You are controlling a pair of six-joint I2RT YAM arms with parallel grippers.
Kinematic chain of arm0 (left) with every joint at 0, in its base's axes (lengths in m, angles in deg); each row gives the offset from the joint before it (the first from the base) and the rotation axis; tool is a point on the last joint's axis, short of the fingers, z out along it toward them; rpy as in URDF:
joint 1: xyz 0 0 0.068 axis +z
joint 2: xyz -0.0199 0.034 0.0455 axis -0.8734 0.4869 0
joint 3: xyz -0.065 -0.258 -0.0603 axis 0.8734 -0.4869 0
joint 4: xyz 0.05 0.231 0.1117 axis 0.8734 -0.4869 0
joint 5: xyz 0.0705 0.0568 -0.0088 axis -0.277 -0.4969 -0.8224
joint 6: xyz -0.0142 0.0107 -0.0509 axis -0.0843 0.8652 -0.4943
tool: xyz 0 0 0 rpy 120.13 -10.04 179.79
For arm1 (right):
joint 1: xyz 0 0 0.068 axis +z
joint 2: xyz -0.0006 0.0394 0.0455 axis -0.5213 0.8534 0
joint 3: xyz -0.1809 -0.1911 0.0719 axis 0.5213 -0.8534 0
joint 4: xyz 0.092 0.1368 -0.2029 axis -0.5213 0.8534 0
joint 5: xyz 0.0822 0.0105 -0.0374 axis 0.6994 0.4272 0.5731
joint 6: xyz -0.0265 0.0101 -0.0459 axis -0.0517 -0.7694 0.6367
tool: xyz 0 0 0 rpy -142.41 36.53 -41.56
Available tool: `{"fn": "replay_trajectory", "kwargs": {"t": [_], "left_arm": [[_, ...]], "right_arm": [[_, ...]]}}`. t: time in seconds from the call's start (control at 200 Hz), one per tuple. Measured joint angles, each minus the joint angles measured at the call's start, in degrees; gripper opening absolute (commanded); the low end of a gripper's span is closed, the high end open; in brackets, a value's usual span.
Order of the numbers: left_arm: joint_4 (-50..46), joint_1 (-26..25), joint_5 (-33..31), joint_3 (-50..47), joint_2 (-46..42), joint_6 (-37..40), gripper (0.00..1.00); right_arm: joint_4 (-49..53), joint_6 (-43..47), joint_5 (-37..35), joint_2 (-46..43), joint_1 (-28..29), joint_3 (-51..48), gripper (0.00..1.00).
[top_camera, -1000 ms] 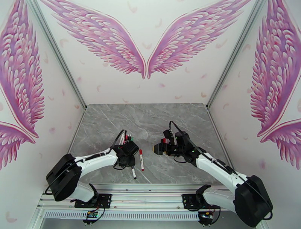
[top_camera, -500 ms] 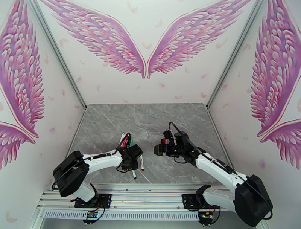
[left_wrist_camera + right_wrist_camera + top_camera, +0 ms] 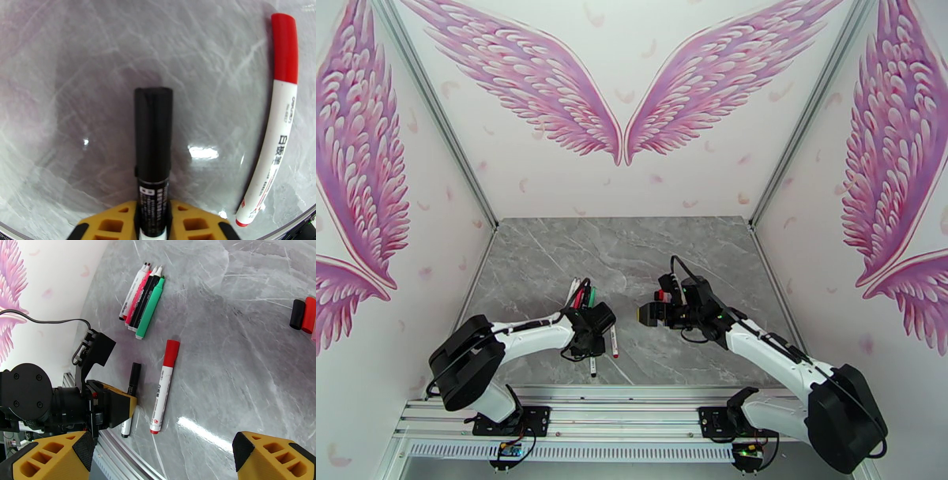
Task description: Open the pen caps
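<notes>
1. At the near-left of the grey marbled tabletop (image 3: 553,260): the left gripper (image 3: 153,209), its yellow jaws pinching the barrel of a slim black-capped marker. The black cylindrical plastic cap (image 3: 153,130) is still fitted and juts forward of the jaws.
2. Change within the last second: the left arm is now swung rightward and settled over this marker, which sits slightly shifted. The right arm holds the same place.
3. Just beside it, apart: a white marker with a red plastic cap (image 3: 285,47), cap on, untouched.
4. Mid-table: the right gripper (image 3: 648,313), jaws spread wide and holding nothing.
5. Right of centre: a loose black cap (image 3: 297,314) and a loose red cap (image 3: 309,315), touching.
6. Judgement: the barrel is secured, and the spread gripper is placed to pull the cap.
</notes>
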Motion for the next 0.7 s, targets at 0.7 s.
{"fn": "replay_trajectory", "kwargs": {"t": [0.7], "left_arm": [[15.2, 1.6, 15.2, 0.6, -12.2, 30.4, 0.19]], "right_arm": [[-0.5, -9.0, 2.1, 3.7, 0.1, 7.5, 0.71]]}}
